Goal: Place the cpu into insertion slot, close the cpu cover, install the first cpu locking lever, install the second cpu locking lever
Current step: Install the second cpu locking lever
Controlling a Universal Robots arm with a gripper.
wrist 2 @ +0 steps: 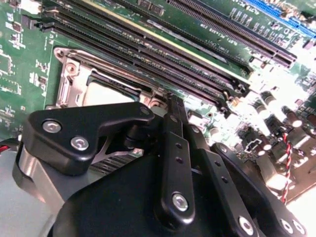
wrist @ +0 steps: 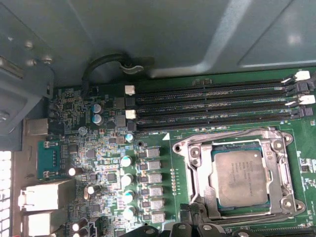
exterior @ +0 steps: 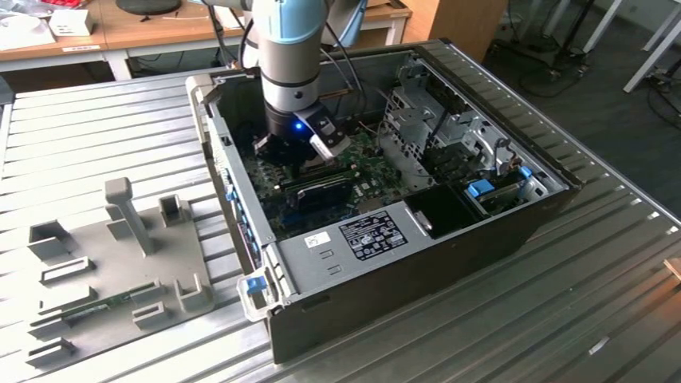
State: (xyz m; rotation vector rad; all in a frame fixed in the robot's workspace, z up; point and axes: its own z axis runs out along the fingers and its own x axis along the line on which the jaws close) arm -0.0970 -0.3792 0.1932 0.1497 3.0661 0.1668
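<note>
**Pincer low over the socket, cpu seated**

Nearest in the second wrist view: the pincer [wrist 2: 168, 106], black linkage arms running down to a narrow tip just beside the slot's rim. Jaws look drawn close together, nothing seen between them. The tip itself is partly hidden by the linkage, so contact with the metal can't be confirmed.

Just past it, the slot [wrist: 240, 174] on the green board [wrist: 98, 148]. The cpu [wrist: 240, 177] lies flat inside, pale face up, square to the frame. The cover [wrist: 276, 148] appears to lie down around the chip, its window framing it; whether it is fully flat I cannot tell. Thin bars run along the frame's edges, likely the levers; latched or free is unclear.

Beyond: long black memory slots [wrist: 212, 106], then the grey case wall.

In the exterior view the arm [exterior: 287, 56] stands nearly upright inside the open case [exterior: 511, 171], which lies on the ribbed tabletop [exterior: 96, 144]. A grey fixture plate [exterior: 117, 263] sits toward that view's left.

Judgement: placing looks done; work is at cover or lever. Doing it well means pressing only on frame metal, keeping off the chip face, moving slowly along the hinge arc, and clearing the memory slot latches.
</note>
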